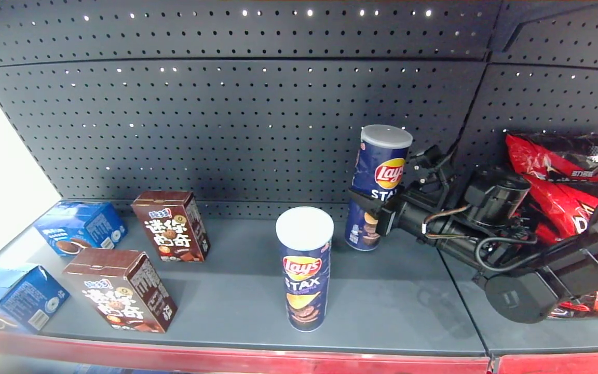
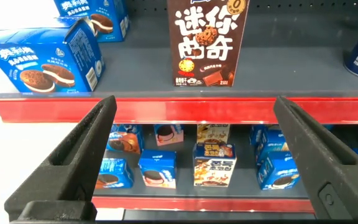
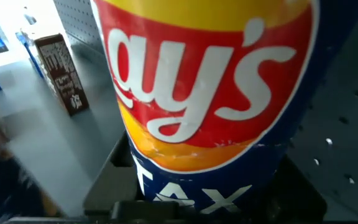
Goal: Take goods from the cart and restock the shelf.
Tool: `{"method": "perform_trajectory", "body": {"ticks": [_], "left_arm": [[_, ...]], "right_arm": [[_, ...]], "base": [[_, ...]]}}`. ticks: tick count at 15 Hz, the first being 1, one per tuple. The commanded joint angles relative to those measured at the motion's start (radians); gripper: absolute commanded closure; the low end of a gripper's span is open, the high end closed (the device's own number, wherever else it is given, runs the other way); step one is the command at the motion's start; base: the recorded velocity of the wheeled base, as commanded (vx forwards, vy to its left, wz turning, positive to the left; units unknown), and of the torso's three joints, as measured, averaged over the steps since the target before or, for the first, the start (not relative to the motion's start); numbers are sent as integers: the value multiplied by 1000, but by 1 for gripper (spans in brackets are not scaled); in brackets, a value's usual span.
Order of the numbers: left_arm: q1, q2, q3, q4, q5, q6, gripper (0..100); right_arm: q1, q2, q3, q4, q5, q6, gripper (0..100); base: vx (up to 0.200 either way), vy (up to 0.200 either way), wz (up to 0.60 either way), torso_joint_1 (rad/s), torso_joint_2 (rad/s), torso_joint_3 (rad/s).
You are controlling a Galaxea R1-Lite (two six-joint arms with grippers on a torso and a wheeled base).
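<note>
The chip can (image 1: 380, 176), grasped mid-body by the right gripper (image 1: 370, 208), is upright at the back of the shelf (image 1: 392, 306), by the pegboard (image 1: 226, 130). A second can (image 1: 304, 267) stands nearer the front, boxes (image 1: 172, 226) to its left, red bags (image 1: 563, 171) right. The left gripper (image 2: 192, 106) hangs open.

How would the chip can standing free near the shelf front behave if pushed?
The free can is tall on a narrow base, so a high push would probably tip it. Being round, it may then roll. Its wall looks stiff.
</note>
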Motion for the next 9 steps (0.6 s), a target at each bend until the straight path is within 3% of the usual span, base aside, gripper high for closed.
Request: {"method": "perform_trajectory", "body": {"ticks": [1,9], "left_arm": [[0,2,0,0,0,0,0],[0,2,0,0,0,0,0]], "right_arm": [[19,40,-40,5,2,-1,100],[65,141,-152,15,-1,-9,100]], "base": [[0,0,0,0,0,0],[0,0,0,0,0,0]]}}
